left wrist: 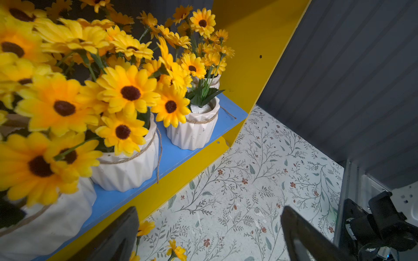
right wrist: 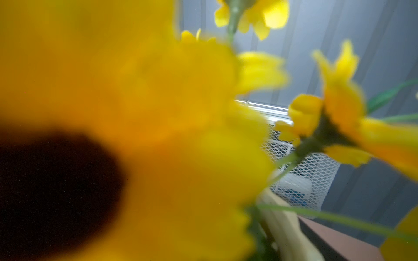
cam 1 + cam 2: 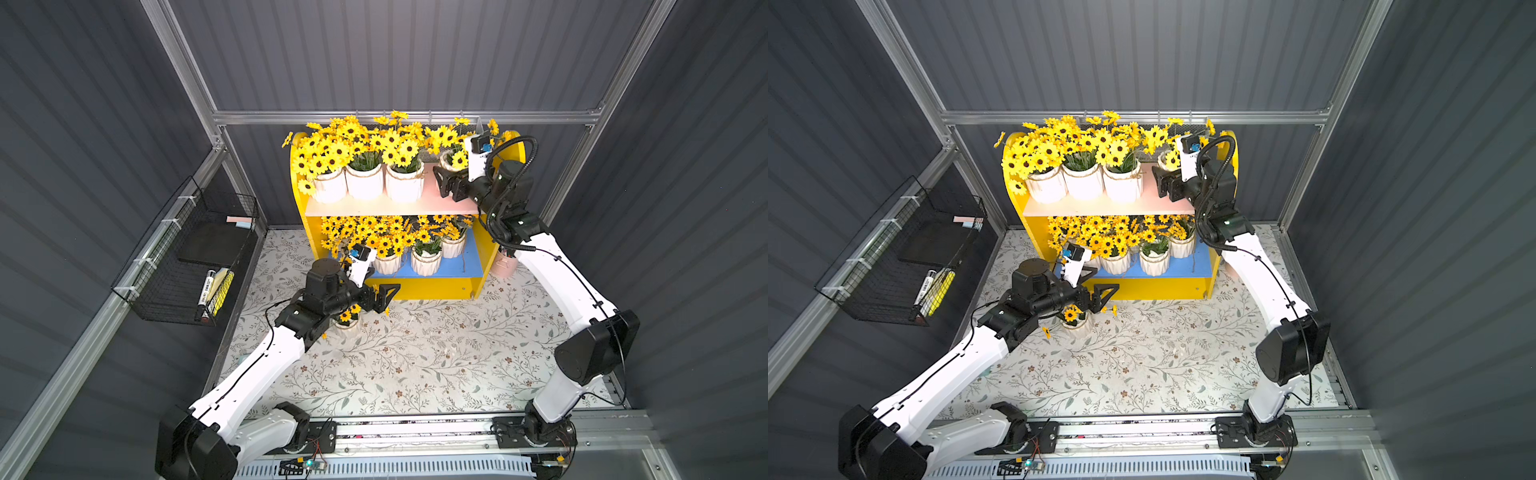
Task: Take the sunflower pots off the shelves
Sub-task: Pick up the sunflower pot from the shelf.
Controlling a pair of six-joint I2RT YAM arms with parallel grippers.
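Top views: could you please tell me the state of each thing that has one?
Yellow wooden shelves: upright, pots on both boards.
White ribbed ceramic sunflower pots on shelves: upright.
Sunflower pot on floral table: upright, off shelves.
Left hand: open, empty.
Right hand: beside pink board's rightmost pot; opening unclear.

The shelves (image 3: 419,286) are yellow, pots (image 3: 363,183) white, table (image 3: 415,353) floral, cup (image 3: 505,267) seemingly pink.

Dark grey ribbed walls (image 3: 374,54), aluminium frame rails (image 3: 399,117), floral-print floor (image 3: 415,365), black wire basket (image 3: 166,286)

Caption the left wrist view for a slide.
Sunflower pots crowd the blue lower board; open left tool hovers over floral mat.
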